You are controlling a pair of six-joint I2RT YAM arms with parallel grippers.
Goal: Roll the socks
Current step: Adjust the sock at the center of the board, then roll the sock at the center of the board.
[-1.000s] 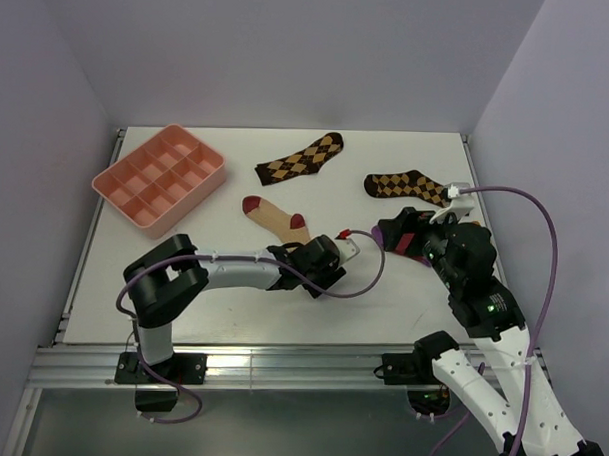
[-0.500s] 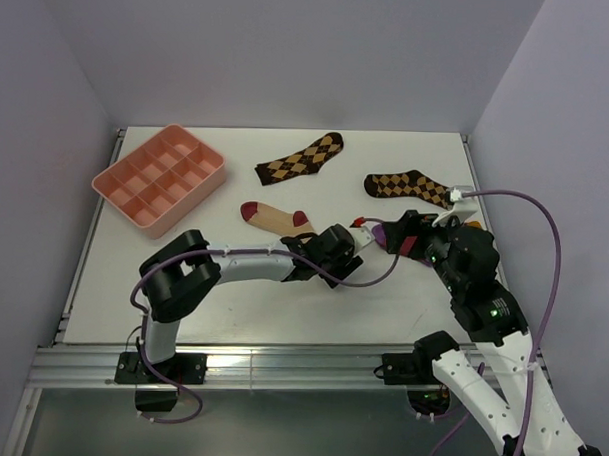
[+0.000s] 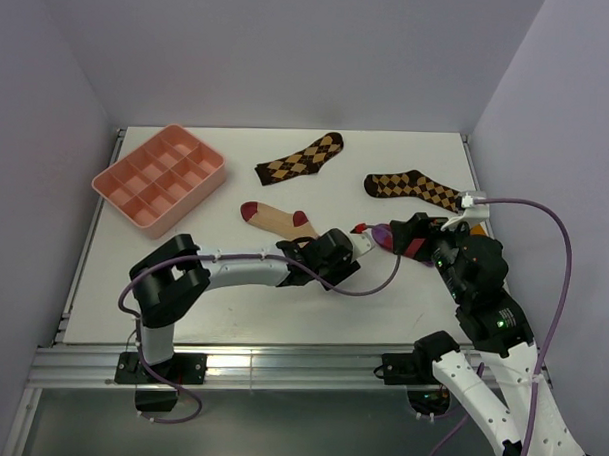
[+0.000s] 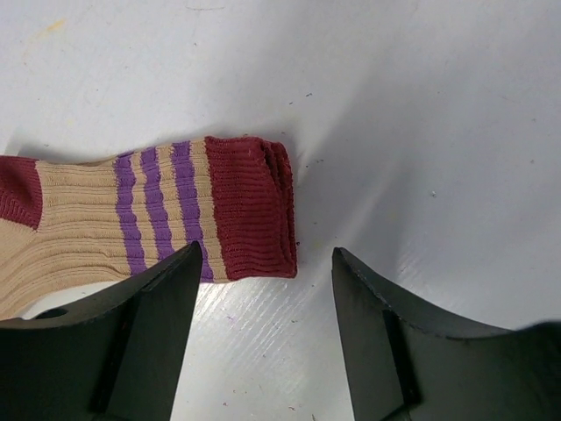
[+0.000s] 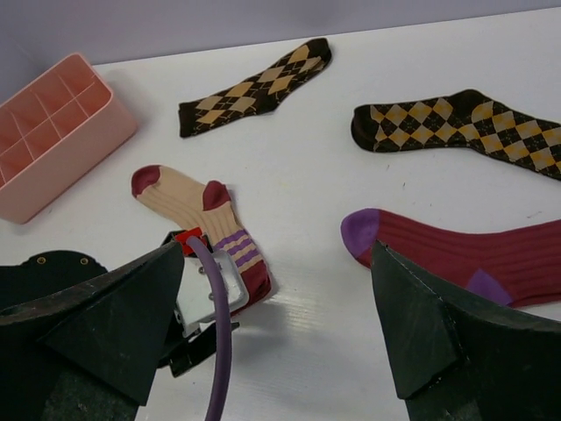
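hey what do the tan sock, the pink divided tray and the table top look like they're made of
Tan sock: ribbed knit fabric, matte, probably a cotton blend; the fine ribs show clearly.
Pink tray: likely molded plastic, with smooth, thin, even walls.
Table: a white, hard, slightly glossy surface with faint reflections; laminate or plastic, I cannot tell which.

The tan sock (image 4: 131, 219) is matt ribbed knit cloth. The crimson sock (image 5: 456, 250) shows the same fine ribbing. One argyle sock (image 3: 300, 158) at 12 o'clock and the other argyle sock (image 3: 411, 188) at 2 o'clock look a flatter knit. The table (image 4: 412, 114) is smooth, glossy white, faintly scuffed. The tray (image 3: 158, 175) at 10 o'clock is pink plastic. The fingers (image 4: 394, 351) of the left gripper (image 4: 265, 259) are matt black plastic
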